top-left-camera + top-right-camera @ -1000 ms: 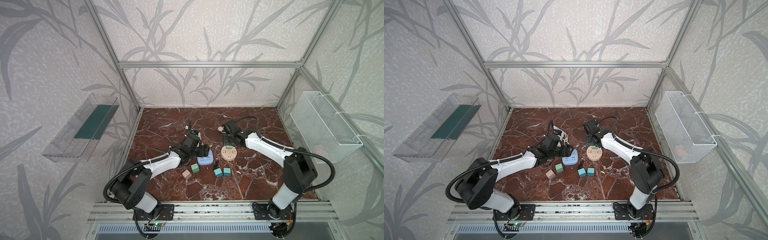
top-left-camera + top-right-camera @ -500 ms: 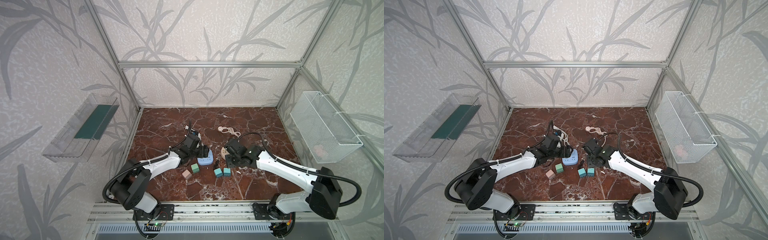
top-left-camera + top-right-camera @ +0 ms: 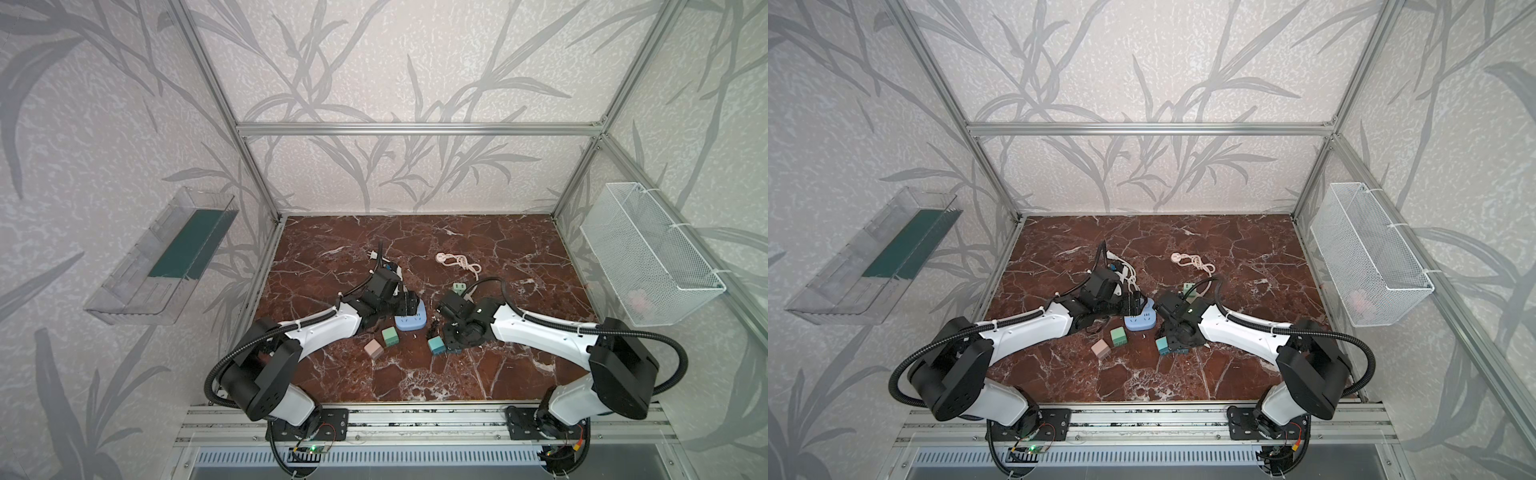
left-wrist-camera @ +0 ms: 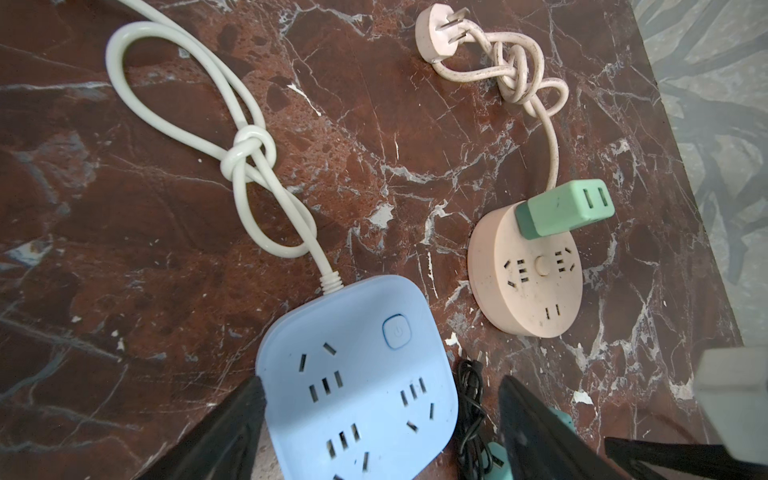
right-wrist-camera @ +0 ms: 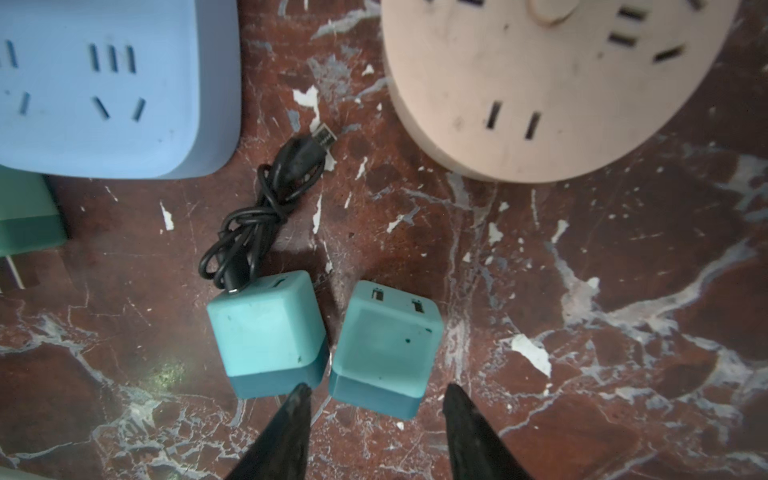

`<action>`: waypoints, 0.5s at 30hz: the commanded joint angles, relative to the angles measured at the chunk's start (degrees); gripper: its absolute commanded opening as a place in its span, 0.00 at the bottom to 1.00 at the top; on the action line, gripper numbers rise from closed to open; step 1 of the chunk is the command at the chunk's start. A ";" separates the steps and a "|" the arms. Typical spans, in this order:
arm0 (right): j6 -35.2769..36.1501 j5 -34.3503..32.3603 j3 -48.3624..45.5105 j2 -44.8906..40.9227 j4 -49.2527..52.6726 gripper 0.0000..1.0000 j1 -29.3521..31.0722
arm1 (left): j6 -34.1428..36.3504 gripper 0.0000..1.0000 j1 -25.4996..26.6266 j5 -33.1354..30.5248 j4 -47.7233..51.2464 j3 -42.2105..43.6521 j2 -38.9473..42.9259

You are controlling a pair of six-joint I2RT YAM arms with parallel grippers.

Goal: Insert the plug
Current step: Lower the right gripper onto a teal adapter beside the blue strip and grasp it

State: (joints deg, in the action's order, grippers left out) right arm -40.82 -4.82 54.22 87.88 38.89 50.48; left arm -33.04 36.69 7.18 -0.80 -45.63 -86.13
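Two teal cube plugs lie side by side on the marble. One (image 5: pixel 266 328) has a black cable (image 5: pixel 266 199) in its port; the other (image 5: pixel 386 345) is bare. My right gripper (image 5: pixel 376 392) is open, its fingertips (image 5: pixel 301 395) astride the bare plug's dark base with small gaps either side. In both top views it (image 3: pixel 452 348) (image 3: pixel 1177 349) points down there. The pink round socket (image 4: pixel 525 282) carries a green plug (image 4: pixel 561 208). My left gripper (image 4: pixel 380 395) is open and straddles the blue square socket (image 4: pixel 357 374) (image 3: pixel 411 321).
A green cube plug (image 3: pixel 390 336) and a pink cube plug (image 3: pixel 374 349) lie left of the teal ones. The blue socket's knotted white cord (image 4: pixel 249 153) and the pink socket's knotted cord (image 3: pixel 457 262) trail toward the back. A wire basket (image 3: pixel 648 257) hangs on the right wall.
My right arm has swung from the back, near the pink cord, forward over the round socket to the teal plugs, and its jaws have narrowed. The left arm has not moved.
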 commanded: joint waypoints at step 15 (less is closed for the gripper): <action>-0.58 -0.72 0.19 3.82 1.02 0.51 0.59 | -0.41 0.87 0.10 -0.10 -0.24 0.71 1.40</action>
State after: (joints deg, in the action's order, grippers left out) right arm -40.93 -4.64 54.22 90.65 38.92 50.74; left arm -33.06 36.69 7.20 -0.84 -45.63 -86.13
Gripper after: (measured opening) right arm 0.514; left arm 0.871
